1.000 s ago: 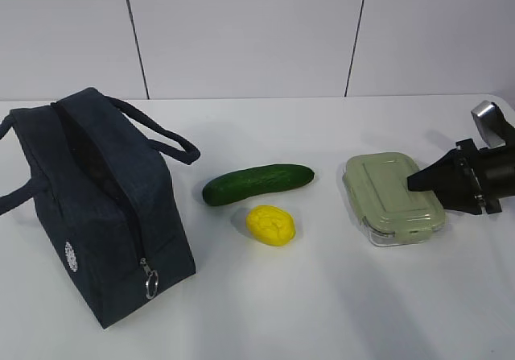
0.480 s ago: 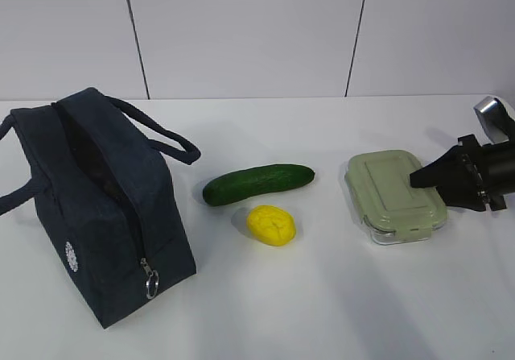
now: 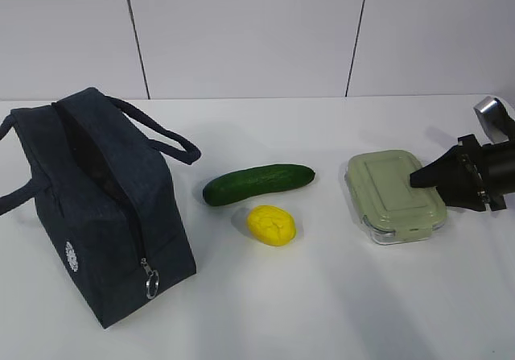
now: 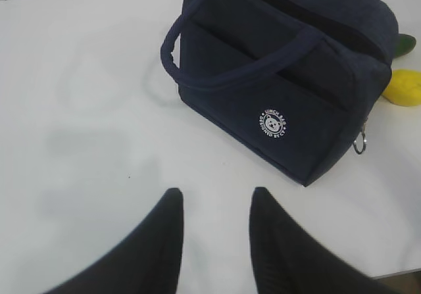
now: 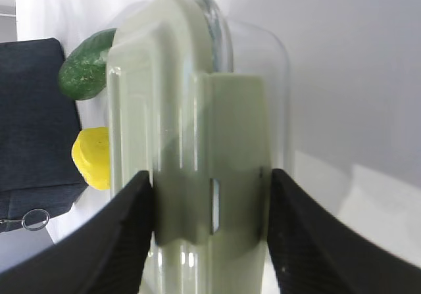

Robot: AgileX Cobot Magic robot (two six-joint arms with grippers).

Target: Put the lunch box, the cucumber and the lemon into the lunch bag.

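- Exterior view: the lunch box (image 3: 394, 196) sits on the white surface (image 3: 322, 295) at the right, its sage-green lid on. The right end effector (image 3: 420, 179) reaches in from the right edge, its dark tips over the box's right end.
- The cucumber (image 3: 257, 183) lies near the middle, with the lemon (image 3: 271, 225) just beside it on the near side. The navy lunch bag (image 3: 96, 207) stands at the left, well apart from the box, its top zipper open.
- Left wrist view: the left end effector (image 4: 214, 198) hovers over bare surface, its two fingers (image 4: 168, 235) partly apart and holding nothing. The lunch bag stands beyond it toward the right, its round white logo (image 4: 274, 123) facing the camera, with the lemon peeking out past the bag's right end.
- Right wrist view: the right end effector's two fingers (image 5: 125, 241) stand on either side of the lunch box's lid tab (image 5: 210, 175), pressed against or just beside it; a firm grip cannot be told. Cucumber, lemon and bag lie beyond at the left.
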